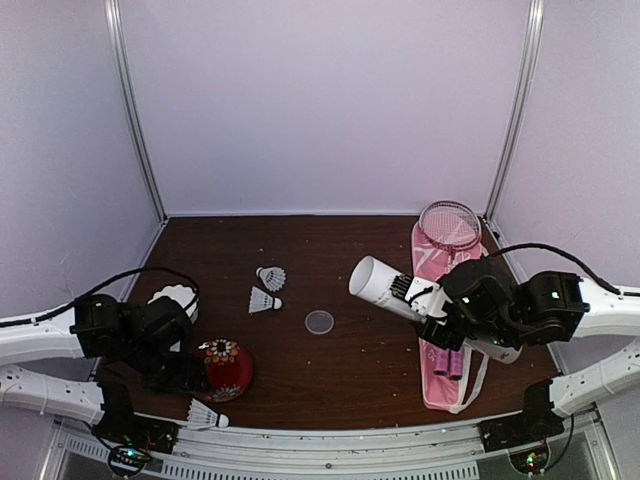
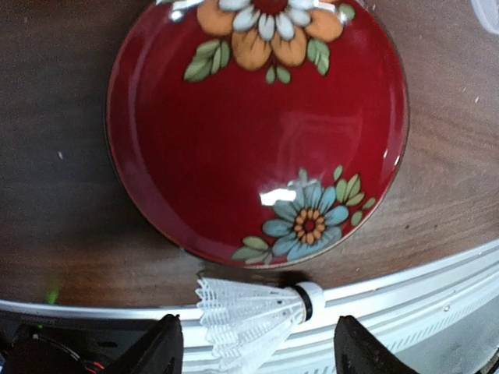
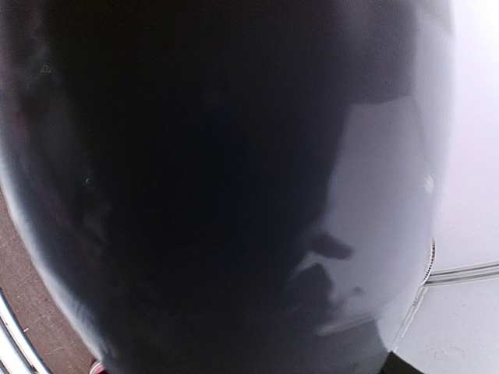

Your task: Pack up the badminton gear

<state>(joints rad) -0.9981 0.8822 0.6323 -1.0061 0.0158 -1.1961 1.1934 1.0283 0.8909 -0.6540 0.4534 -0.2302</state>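
My left gripper [image 2: 261, 354] is open, its fingers either side of a white feather shuttlecock [image 2: 249, 312] lying at the table's near edge beside the red floral plate [image 2: 257, 125]. In the top view this gripper [image 1: 196, 390] hangs just above that shuttlecock [image 1: 205, 415]. Two more shuttlecocks [image 1: 268, 288] lie mid-table. My right gripper [image 1: 440, 312] is shut on the long white tube [image 1: 385, 283] and holds it tilted above the pink bag [image 1: 440, 375]. The tube [image 3: 234, 187] fills the right wrist view, hiding the fingers. A racquet head [image 1: 449, 225] and pink handles [image 1: 448, 360] show at the bag.
A white scalloped bowl [image 1: 175, 297] stands behind the left arm. A small clear round lid [image 1: 319, 321] lies at the table's middle. The metal rail [image 2: 437, 296] runs along the near edge. White walls close in the back and sides.
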